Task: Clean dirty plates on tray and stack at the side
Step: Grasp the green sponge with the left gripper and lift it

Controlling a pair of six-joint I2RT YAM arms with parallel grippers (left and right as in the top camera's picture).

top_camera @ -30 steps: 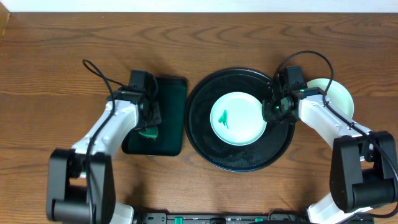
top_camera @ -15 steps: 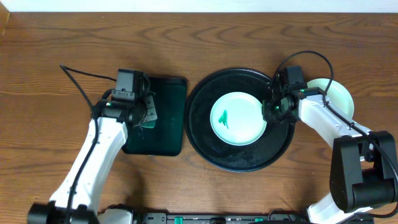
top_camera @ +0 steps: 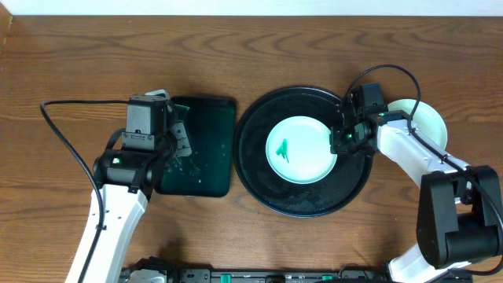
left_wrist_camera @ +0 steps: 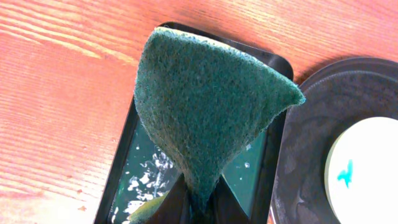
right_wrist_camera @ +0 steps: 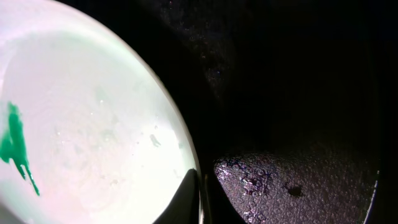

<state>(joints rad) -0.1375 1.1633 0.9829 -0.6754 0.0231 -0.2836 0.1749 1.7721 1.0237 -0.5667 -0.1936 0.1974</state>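
In the left wrist view, the left gripper is clamped on the lower corner of a dark green fibrous scouring pad. The pad is soft and light and folds into a cone above the jaws. Just beyond it lies the rectangular dark green glossy tray, flecked with white droplets.

In the right wrist view, the right gripper is closed to a thin slit on the right rim of the small round glossy pale-mint plate. This plate carries a green smear and sits in the middle of the large round black glossy tray.

We judge the plate to be stiff, light and slick, and it may be breakable, though we cannot tell what it is made of. The thin raised rim is the only place to take hold of it. A pinch at one edge would let the plate swing or slip, so we would keep it low and move it slowly. The pad will give under pressure, so scrubbing calls for a firm push against a steadied plate.

The right fingertips show near the bottom of the frame, but we cannot see how deep the bite goes. Farther right, a second pale round plate rests on the brown wooden table, mostly covered by the right arm. We cannot tell whether it is one plate or a stack.
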